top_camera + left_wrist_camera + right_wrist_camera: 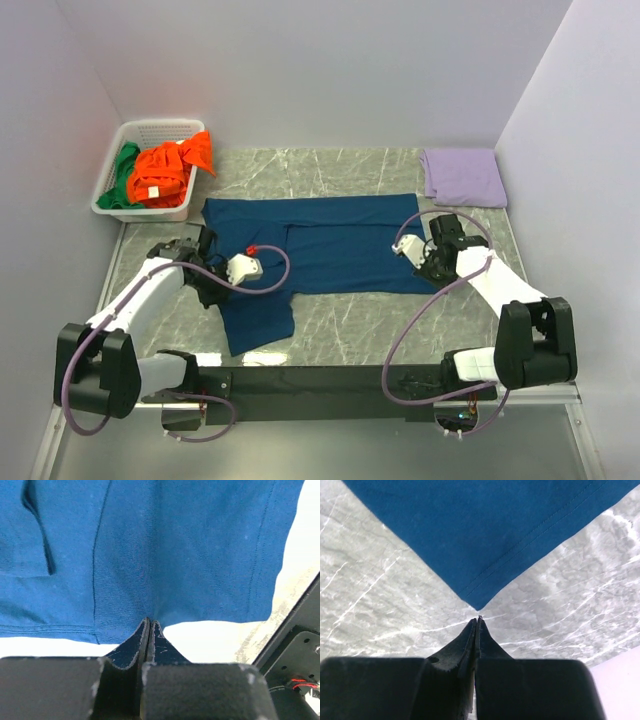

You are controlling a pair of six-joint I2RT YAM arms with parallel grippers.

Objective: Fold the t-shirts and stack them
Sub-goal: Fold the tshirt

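Grey marble worktop (350, 320) carries the navy tee (330, 255) spread across its middle. On the tee's near hem the left gripper (149, 627) is clamped shut; the right gripper (478, 622), closed and empty, sits just short of a tee corner (478, 600), over bare marble.

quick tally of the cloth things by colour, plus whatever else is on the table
blue shirt: 1
orange bundle: 1
green bundle: 1
purple folded cloth: 1
white basket: 1
total: 5
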